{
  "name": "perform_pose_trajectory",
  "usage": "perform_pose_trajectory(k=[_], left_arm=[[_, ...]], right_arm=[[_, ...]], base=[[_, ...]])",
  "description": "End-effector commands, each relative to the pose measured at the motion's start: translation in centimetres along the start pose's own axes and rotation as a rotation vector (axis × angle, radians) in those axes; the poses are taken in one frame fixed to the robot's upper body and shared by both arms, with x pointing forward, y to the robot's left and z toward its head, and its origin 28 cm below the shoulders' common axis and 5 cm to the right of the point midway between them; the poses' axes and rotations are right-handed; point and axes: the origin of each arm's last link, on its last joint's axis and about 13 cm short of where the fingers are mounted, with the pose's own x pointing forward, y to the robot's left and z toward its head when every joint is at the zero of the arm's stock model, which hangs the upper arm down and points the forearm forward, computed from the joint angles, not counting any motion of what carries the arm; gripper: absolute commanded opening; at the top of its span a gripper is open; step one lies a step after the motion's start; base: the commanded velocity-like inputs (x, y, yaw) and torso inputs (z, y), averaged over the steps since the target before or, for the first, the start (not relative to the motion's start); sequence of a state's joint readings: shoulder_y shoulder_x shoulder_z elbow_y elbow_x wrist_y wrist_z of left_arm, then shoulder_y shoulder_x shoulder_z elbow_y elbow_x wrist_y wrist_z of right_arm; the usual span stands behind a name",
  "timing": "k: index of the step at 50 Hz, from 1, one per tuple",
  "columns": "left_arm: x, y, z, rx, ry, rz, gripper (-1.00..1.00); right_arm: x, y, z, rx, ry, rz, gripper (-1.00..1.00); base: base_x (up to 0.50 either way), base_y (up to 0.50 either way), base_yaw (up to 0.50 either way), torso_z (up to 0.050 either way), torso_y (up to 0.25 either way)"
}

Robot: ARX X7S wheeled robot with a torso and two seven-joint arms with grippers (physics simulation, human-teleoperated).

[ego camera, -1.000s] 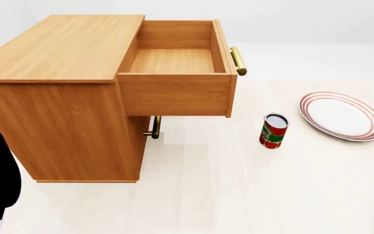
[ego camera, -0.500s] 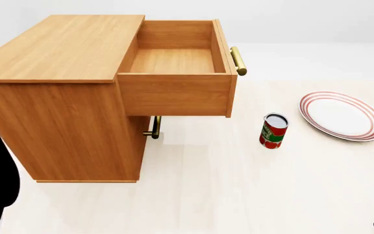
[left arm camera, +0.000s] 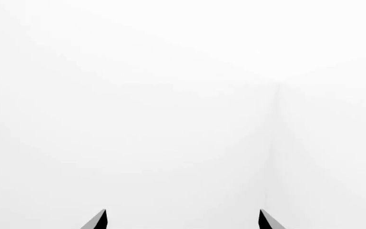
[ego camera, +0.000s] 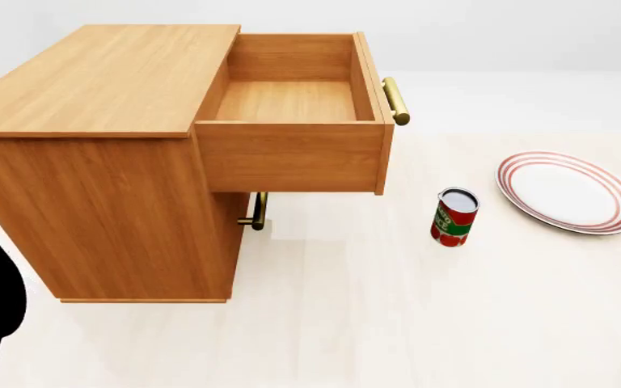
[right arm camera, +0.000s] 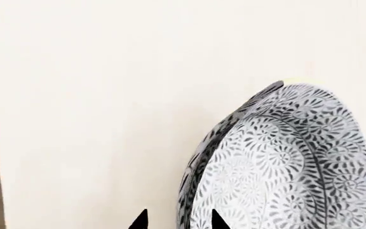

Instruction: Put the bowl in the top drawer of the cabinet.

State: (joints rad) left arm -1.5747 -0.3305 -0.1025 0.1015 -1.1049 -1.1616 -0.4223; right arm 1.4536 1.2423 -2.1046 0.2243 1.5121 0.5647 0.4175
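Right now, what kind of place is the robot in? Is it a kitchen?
Probably not a real kitchen. It looks like a computer-made practice room: bare white walls, a pale floor, and only a wooden cabinet with its top drawer open, a can, a plate and a patterned bowl.

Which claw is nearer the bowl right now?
Right. The right claw has its tips at the bowl, straddling its rim. The left claw faces only blank white wall, no bowl in sight.
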Motion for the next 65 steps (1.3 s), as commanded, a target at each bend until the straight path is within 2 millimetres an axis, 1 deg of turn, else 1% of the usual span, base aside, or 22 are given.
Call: perform_pose_trajectory(k=[1,6,11,14,17,23,28,32,35,40,44,47,49,53,56,60,65], left_arm=[[0.0,0.0,-0.3,-0.001,-0.006,0.001,1.00],[0.1,0.1,-0.4,-0.003,-0.005,0.002,1.00],[0.0,0.0,-0.2,-0.006,-0.007,-0.001,1.00],[-0.1,-0.1,-0.1,-0.007,-0.007,-0.004,1.00],[-0.1,-0.1,-0.1,-0.009,-0.007,-0.004,1.00],[-0.2,-0.1,0.0,-0.017,-0.009,-0.007,1.00],[-0.3,0.0,0.0,-0.022,-0.011,-0.004,1.00],[-0.3,0.1,0.0,-0.027,-0.010,-0.003,1.00],[-0.2,0.1,-0.1,-0.030,-0.010,-0.004,1.00],[-0.2,0.1,-0.2,-0.036,-0.010,-0.006,1.00],[-0.2,0.1,-0.1,-0.041,-0.011,-0.007,1.00],[-0.1,0.2,-0.2,-0.043,-0.011,-0.007,1.00],[-0.1,0.2,-0.3,-0.045,-0.010,-0.007,1.00],[0.0,0.3,-0.4,-0.049,-0.013,-0.009,1.00],[0.0,0.3,-0.3,-0.051,-0.015,-0.011,1.00],[-0.2,0.3,-0.1,-0.055,-0.021,-0.014,1.00],[-0.5,0.2,0.3,-0.057,-0.023,-0.016,1.00]], right_arm=[[0.5,0.8,1.3,0.011,0.021,-0.020,-1.00],[-0.2,0.4,1.7,0.015,0.022,-0.033,-1.00],[-1.2,-0.2,1.8,0.015,0.018,-0.044,-1.00],[-2.3,-0.9,1.9,0.001,-0.001,-0.070,-1.00],[-3.2,-1.5,2.4,-0.008,-0.017,-0.079,-1.00],[-5.3,-2.4,3.7,-0.031,-0.045,-0.076,-1.00],[-6.9,-3.0,4.0,-0.041,-0.062,-0.056,-1.00],[-8.4,-3.5,4.4,-0.050,-0.083,-0.038,-1.00],[-10.0,-4.2,4.7,-0.067,-0.111,-0.025,-1.00],[-13.0,-5.5,6.4,-0.145,-0.167,-0.003,-1.00],[-15.1,-6.6,7.8,-0.200,-0.205,0.006,-1.00],[-16.3,-7.2,8.6,-0.226,-0.219,0.005,-1.00],[-17.5,-7.7,9.5,-0.270,-0.242,0.012,-1.00],[-19.6,-8.5,11.8,-0.362,-0.287,0.027,-1.00],[-21.0,-8.9,13.9,-0.428,-0.324,0.038,-1.00],[-23.7,-10.5,15.6,-0.523,-0.373,0.033,-1.00],[-25.6,-11.3,18.2,-0.634,-0.423,0.046,-1.00]], base=[[0.00,0.00,0.00,0.000,0.000],[0.00,0.00,0.00,0.000,0.000],[0.00,0.00,0.00,0.000,0.000],[0.00,0.00,0.00,0.000,0.000],[0.00,0.00,0.00,0.000,0.000],[0.00,0.00,0.00,0.000,0.000],[0.00,0.00,0.00,0.000,0.002],[0.00,0.00,0.00,0.000,0.000],[0.00,0.00,0.00,0.000,0.000],[0.00,0.00,0.00,0.000,0.000],[0.00,0.00,0.00,0.000,0.000],[0.00,0.00,0.00,0.000,0.000],[0.00,0.00,0.00,0.000,0.000],[0.00,0.00,0.00,0.000,0.000],[0.00,0.00,0.00,0.000,0.000],[0.00,0.00,0.00,0.000,0.000],[0.00,0.00,0.00,0.000,0.002]])
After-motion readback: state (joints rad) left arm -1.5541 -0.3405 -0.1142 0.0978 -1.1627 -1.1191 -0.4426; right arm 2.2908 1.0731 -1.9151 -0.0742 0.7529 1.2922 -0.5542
